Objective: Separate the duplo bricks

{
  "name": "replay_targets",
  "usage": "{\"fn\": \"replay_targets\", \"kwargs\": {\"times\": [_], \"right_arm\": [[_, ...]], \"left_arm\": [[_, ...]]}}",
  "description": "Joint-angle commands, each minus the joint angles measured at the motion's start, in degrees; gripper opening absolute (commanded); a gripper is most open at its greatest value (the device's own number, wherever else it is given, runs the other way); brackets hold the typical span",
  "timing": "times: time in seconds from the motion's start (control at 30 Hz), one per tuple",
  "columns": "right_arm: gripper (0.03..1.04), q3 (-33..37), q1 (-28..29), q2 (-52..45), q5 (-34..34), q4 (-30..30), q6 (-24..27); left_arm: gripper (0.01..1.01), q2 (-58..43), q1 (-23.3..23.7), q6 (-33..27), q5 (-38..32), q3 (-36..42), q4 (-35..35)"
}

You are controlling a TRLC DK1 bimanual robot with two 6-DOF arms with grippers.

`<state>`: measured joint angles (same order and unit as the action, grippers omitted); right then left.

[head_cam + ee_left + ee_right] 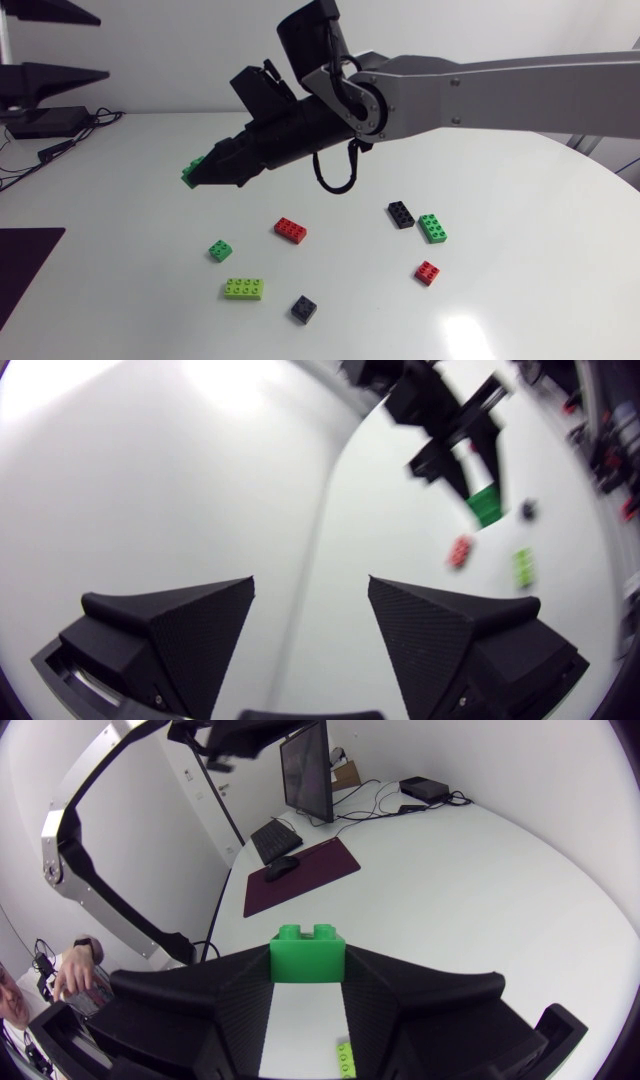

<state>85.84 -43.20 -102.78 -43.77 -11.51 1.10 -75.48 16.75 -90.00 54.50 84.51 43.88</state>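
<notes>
Closest to the near edge of the white surface (520, 250) lies a small dark grey square plastic brick (304, 309). A long lime-green plastic brick (244, 289) sits just beyond it to the left. A small red square brick (427, 273) rests apart from these, out toward the right edge. Further in are a small green square brick (220, 250) and a red rectangular brick (291, 230). To their right, a green rectangular brick (432, 228) lies just beside a black rectangular brick (401, 214). Above all of these, the right arm (500, 90) comes in from the right edge and reaches past the middle. Its matte black right gripper (307, 978) is clamped on a green studded plastic brick (191, 173), held in the air clear of the surface. The left gripper (311, 588) hangs over bare surface with its fingers apart and nothing between them, and the held brick shows well ahead of it.
</notes>
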Motion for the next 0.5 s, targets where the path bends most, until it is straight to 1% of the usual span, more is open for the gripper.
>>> {"fn": "replay_targets", "kwargs": {"times": [0.0,0.03,0.07,0.1,0.17,0.23,0.27,0.37,0.4,0.43,0.47], "right_arm": [[0.26,0.47,-0.48,-1.02,0.44,-0.53,0.83],[0.26,0.47,-0.48,-1.02,0.53,-0.53,0.83],[0.26,0.55,-0.48,-1.02,0.53,-0.53,0.92],[0.26,0.47,-0.48,-1.02,0.61,-0.53,0.92],[0.26,0.03,-0.48,-0.93,1.05,-0.53,1.01],[0.26,-0.50,-0.22,-0.75,1.49,-0.53,1.18],[0.26,-0.76,0.05,-0.75,1.76,-0.53,1.36],[0.26,-0.76,0.57,-1.19,2.11,-0.53,1.53],[0.26,-0.59,0.57,-1.37,2.20,-0.53,1.62],[0.26,-0.33,0.57,-1.54,2.37,-0.53,1.62],[0.26,0.03,0.40,-1.81,2.55,-0.53,1.62]], "left_arm": [[0.897,7.98,-4.80,26.45,-5.02,-13.05,-22.87],[0.895,6.49,-4.18,25.92,-4.49,-11.30,-19.62],[0.895,5.43,-4.98,24.17,-4.58,-10.77,-17.60],[0.895,4.38,-6.21,23.73,-6.95,-11.47,-18.21],[0.890,2.45,-6.73,26.28,-8.71,-13.41,-21.47],[0.884,1.39,-7.96,27.59,-11.26,-16.22,-23.66],[0.879,1.39,-8.67,30.67,-12.31,-18.50,-26.56],[0.851,1.57,-11.30,40.51,-18.29,-26.85,-40.45],[0.844,1.57,-12.10,43.33,-19.43,-28.35,-42.47],[0.821,1.57,-12.62,45.17,-19.87,-29.75,-43.53],[0.821,1.65,-13.50,46.93,-19.87,-31.16,-44.05]]}}
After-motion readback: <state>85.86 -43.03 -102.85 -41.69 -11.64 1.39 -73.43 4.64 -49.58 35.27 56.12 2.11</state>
